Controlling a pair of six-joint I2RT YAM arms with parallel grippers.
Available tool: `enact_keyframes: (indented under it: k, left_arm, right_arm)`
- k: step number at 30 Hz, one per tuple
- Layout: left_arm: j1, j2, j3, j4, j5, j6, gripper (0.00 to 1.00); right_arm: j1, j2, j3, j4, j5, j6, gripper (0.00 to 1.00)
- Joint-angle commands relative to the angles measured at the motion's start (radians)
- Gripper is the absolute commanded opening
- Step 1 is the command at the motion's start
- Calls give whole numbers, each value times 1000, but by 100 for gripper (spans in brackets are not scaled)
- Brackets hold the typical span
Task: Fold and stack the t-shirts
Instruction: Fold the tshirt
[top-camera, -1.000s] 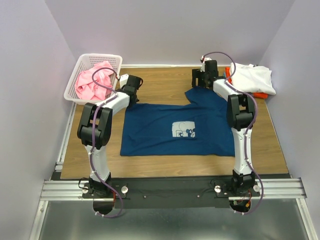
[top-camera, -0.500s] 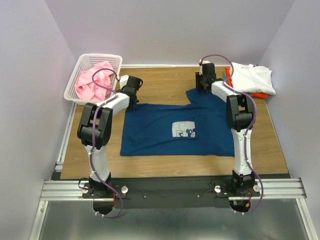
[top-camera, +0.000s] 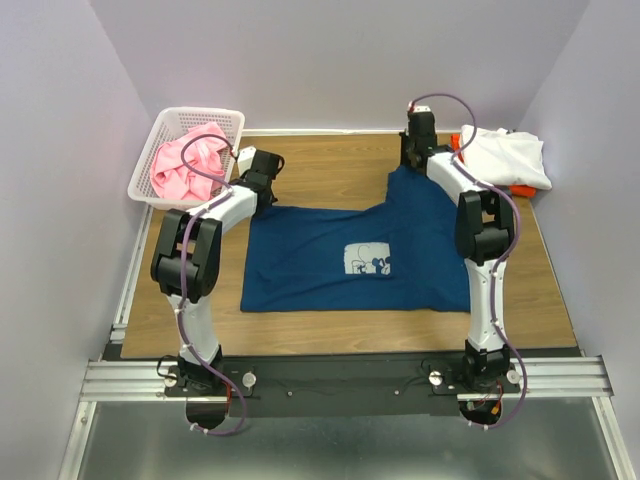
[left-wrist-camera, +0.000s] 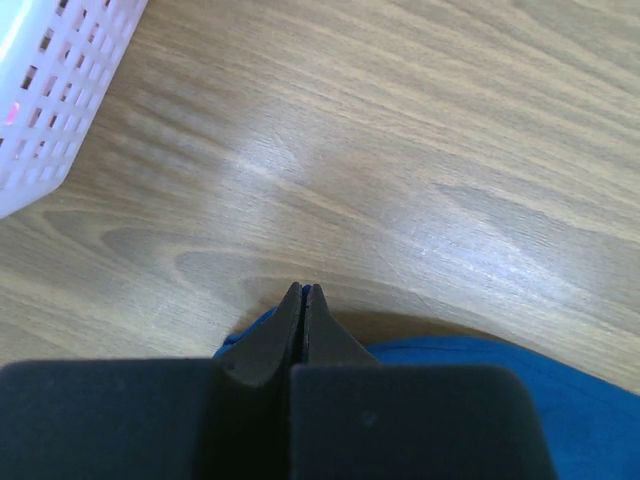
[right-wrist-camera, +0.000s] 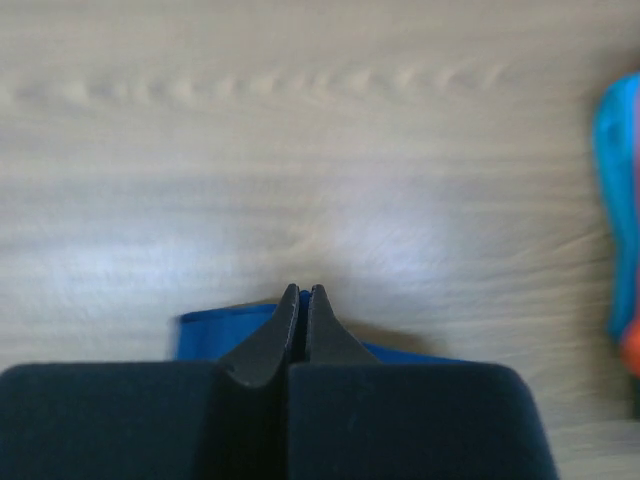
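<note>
A navy blue t-shirt (top-camera: 330, 250) with a pale cartoon print (top-camera: 368, 260) lies spread in the middle of the table. My left gripper (top-camera: 262, 198) is shut on its far left corner; blue cloth (left-wrist-camera: 480, 365) shows under the closed fingertips (left-wrist-camera: 303, 290). My right gripper (top-camera: 409, 165) is shut on the far right edge, which is drawn up toward the back. A strip of navy cloth (right-wrist-camera: 215, 328) sits pinched between its fingers (right-wrist-camera: 303, 290). A pink t-shirt (top-camera: 185, 165) lies crumpled in the basket. A white t-shirt (top-camera: 505, 155) rests folded on an orange one (top-camera: 520, 190).
The white lattice basket (top-camera: 190, 115) stands at the back left corner, its wall (left-wrist-camera: 50, 110) close to my left gripper. The folded pile sits at the back right, with teal cloth (right-wrist-camera: 615, 230) and orange cloth (right-wrist-camera: 630, 350) showing at the right wrist view's edge. Lilac walls enclose the table.
My right gripper has shut on the navy shirt's far right edge and moved toward the back wall, dragging that edge with it. The left gripper stays shut in place.
</note>
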Motion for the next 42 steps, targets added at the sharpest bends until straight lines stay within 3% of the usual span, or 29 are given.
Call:
enact_keyframes:
  k: [1, 6, 19, 27, 34, 42]
  left_arm:
    - [-1, -44, -11, 14, -14, 8, 0]
    - [0, -34, -2, 14, -11, 9, 0]
    - [-1, -71, -29, 20, 23, 5, 0]
    - [-17, -171, -169, 114, 65, 5, 0]
    - [-46, -272, -290, 150, 59, -17, 0]
    - [-54, -387, -405, 163, 32, -57, 0]
  right_arm:
    - [5, 4, 120, 11, 116, 2, 1]
    - [5, 22, 172, 12, 87, -27, 1]
    - [5, -108, -18, 15, -10, -66, 1]
    - [5, -295, -257, 54, -25, -67, 1]
    - [5, -496, -520, 65, 108, -60, 1]
    - [5, -694, -685, 63, 117, -34, 1]
